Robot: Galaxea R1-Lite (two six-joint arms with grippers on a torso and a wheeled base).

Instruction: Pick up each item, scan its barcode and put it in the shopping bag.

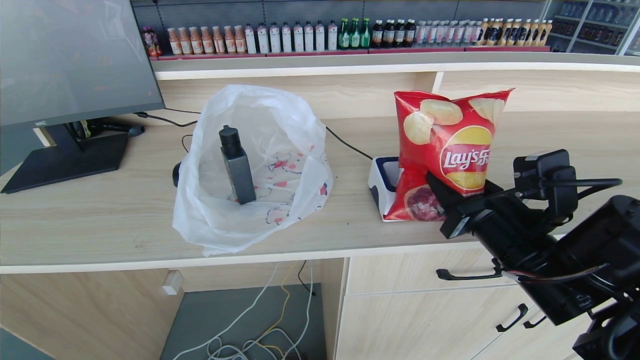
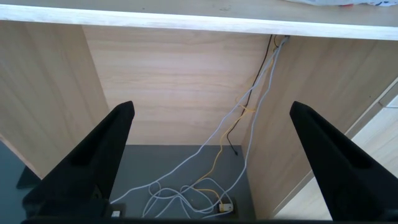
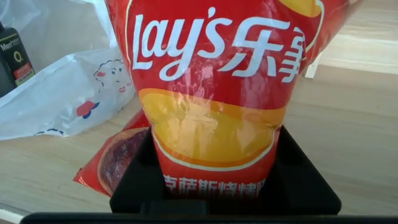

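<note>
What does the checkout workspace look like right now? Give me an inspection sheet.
Surface: pale wood counter, no spills seen.
Job's things: chip bag upright in front of the scanner; dark bottle standing inside the open shopping bag.
Clutter: small dark object half hidden behind the shopping bag, cannot tell what.
Hands: right hand shut on the chip bag's lower part; left hand open, in front of the counter's edge, holding nothing.
Cables: black cable running across the counter to the scanner; white and yellow cables loose on the floor under the counter.
Surroundings: monitor at the counter's left; shelf of bottles behind; drawers under the right side.
</note>
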